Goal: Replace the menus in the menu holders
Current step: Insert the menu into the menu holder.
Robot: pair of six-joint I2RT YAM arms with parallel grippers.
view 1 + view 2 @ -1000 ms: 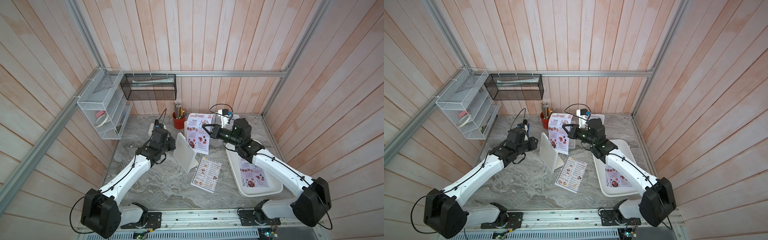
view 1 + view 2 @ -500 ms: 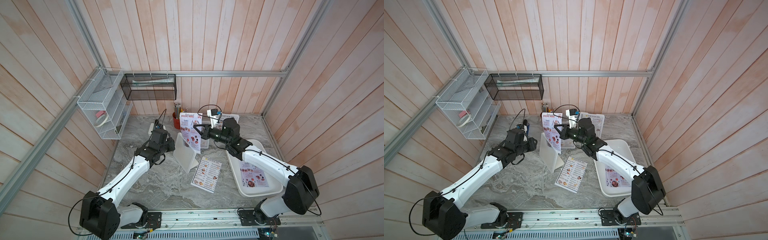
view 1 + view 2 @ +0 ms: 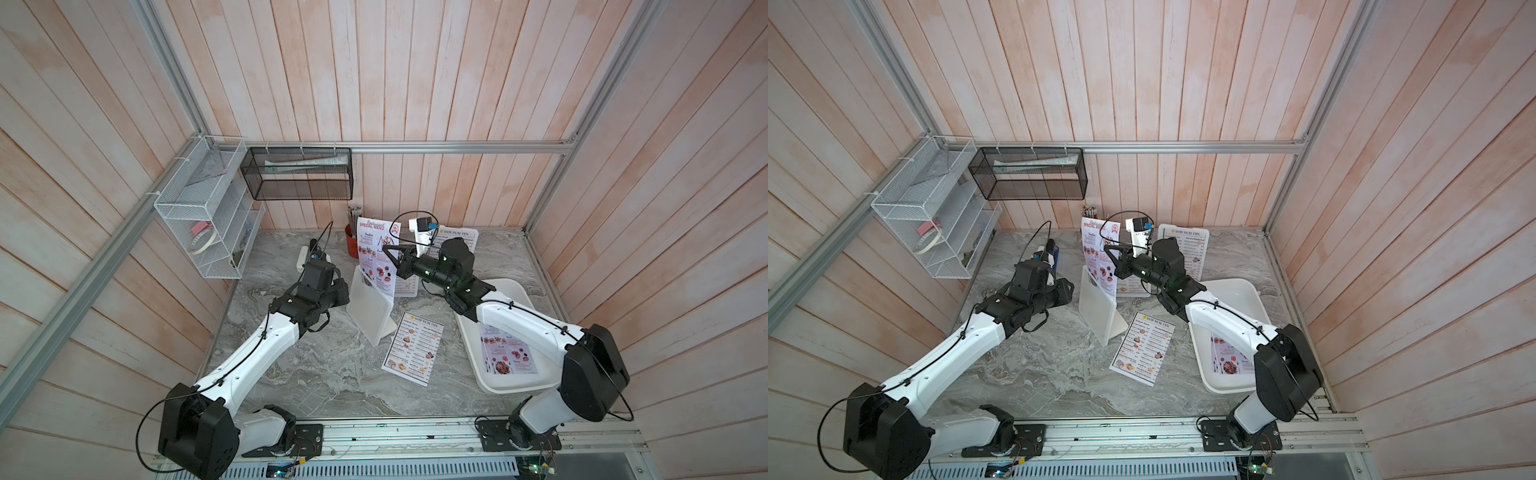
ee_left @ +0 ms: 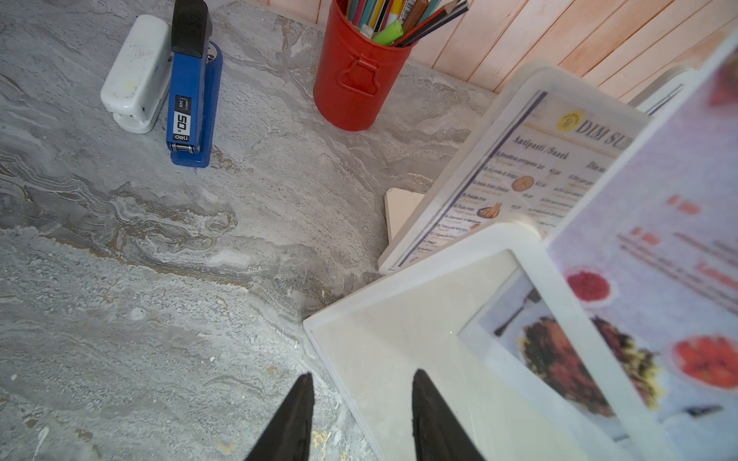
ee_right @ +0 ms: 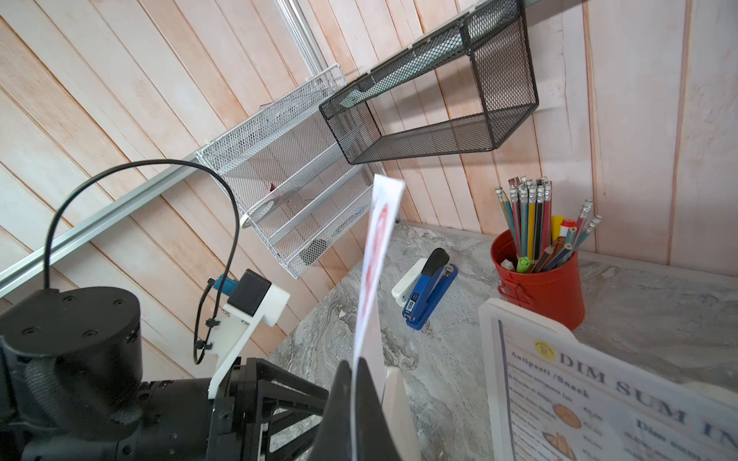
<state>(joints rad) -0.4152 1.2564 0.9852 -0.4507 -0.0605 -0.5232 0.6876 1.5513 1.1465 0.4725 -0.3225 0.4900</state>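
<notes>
My right gripper (image 3: 386,251) (image 5: 357,363) is shut on a lilac "SPECIAL MENU" sheet (image 3: 374,243) (image 5: 377,247), holding it upright. The sheet's lower end sits inside the nearest white menu holder (image 3: 372,309) (image 4: 399,339), and its food photo shows through the holder's window. My left gripper (image 3: 345,291) (image 4: 361,375) is open at the holder's left edge, with one finger over its panel and the other over the table. Two more menu holders (image 3: 405,286) (image 3: 457,243) behind hold "DIM SUM INN" menus. A loose DIM SUM INN menu (image 3: 413,347) lies flat on the table.
A white tray (image 3: 511,291) on the right holds another lilac sheet (image 3: 509,353) under my right arm. A red pencil cup (image 4: 355,80), a blue stapler (image 4: 191,99) and a white stapler (image 4: 135,76) stand at the back. A wire shelf (image 3: 208,216) and a black mesh basket (image 3: 299,174) hang on the walls.
My right gripper has carried the lilac sheet slightly leftward to the nearest holder, where its lower end now sits. The left arm has stayed put.
</notes>
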